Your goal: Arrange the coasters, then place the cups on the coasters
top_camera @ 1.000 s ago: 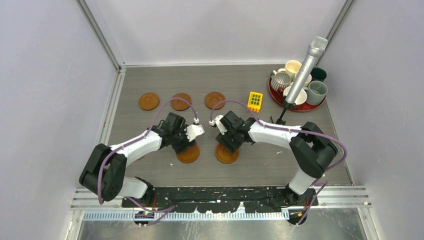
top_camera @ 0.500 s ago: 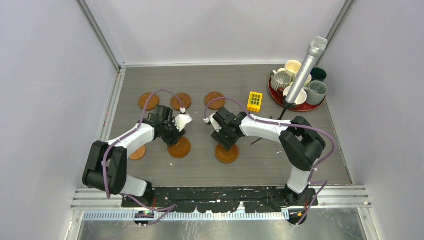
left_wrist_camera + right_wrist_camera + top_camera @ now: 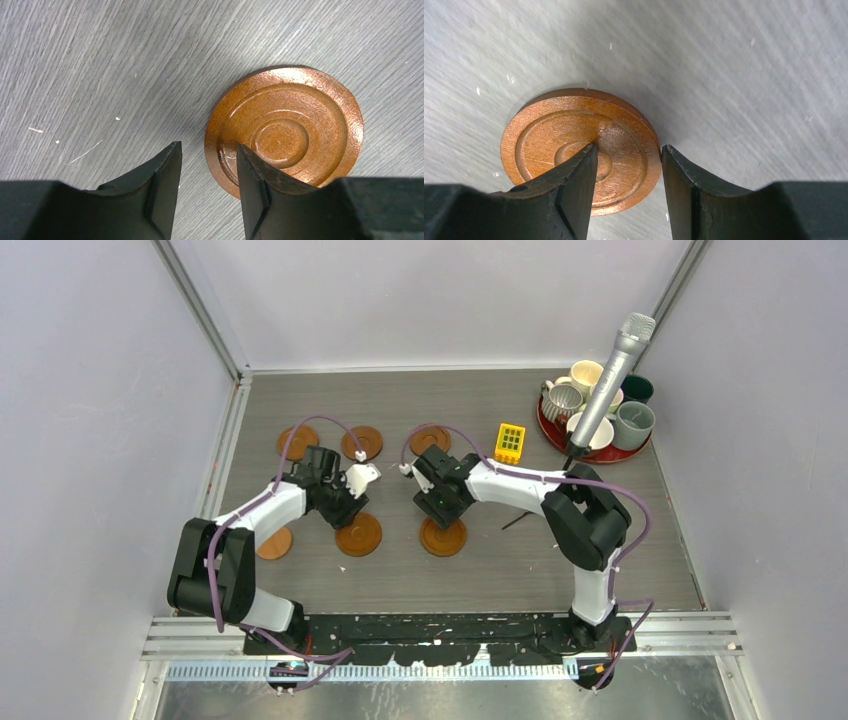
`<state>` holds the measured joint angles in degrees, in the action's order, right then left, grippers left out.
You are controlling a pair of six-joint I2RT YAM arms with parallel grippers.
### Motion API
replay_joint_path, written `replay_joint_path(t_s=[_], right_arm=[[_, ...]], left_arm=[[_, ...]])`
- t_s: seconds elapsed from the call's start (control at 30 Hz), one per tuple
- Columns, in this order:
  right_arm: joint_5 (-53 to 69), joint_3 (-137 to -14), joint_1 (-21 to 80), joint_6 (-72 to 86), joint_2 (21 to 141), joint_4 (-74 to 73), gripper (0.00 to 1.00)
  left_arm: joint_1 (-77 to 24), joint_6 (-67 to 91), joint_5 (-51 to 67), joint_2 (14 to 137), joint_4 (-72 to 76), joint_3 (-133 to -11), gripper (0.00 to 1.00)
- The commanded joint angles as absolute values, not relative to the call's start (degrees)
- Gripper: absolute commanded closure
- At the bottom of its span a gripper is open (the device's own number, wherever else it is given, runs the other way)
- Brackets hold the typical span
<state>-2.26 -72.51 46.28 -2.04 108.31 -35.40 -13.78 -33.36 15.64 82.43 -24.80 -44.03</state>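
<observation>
Wrist views showed each hand, left (image 3: 207,192) and right (image 3: 629,192), apart over a coaster (image 3: 284,127) (image 3: 580,147); arranging stage, cups (image 3: 598,400) next.

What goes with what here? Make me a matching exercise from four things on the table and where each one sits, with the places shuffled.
Things:
1. red tray
2. yellow block
3. microphone
4. cups

Places:
A. leaning on its stand above the cups
B. crowded together on the tray
C. in the far right corner of the table
D. on the bare table, just left of the tray

Pairs: 1-C, 2-D, 3-A, 4-B
</observation>
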Motion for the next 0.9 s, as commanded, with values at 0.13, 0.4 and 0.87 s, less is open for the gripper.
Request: replay_joint_path(t_s=[0.13, 0.4, 0.87], right_arm=[[-6.7, -76.9, 46.0, 1.5, 114.2, -25.2, 0.47], [-6.3, -73.9, 45.9, 0.3, 112.0, -25.9, 0.47], [-6.6, -74.5, 45.7, 1.0, 111.9, -26.3, 0.46]], left_arm=[[-13.5, -33.8, 17.8, 81.5, -25.7, -45.2, 0.5], [-13.6, -34.3, 19.6, 81.0, -25.3, -44.8, 0.43], [-14.5, -36.6, 13.4, 86.2, -23.4, -46.5, 0.39]])
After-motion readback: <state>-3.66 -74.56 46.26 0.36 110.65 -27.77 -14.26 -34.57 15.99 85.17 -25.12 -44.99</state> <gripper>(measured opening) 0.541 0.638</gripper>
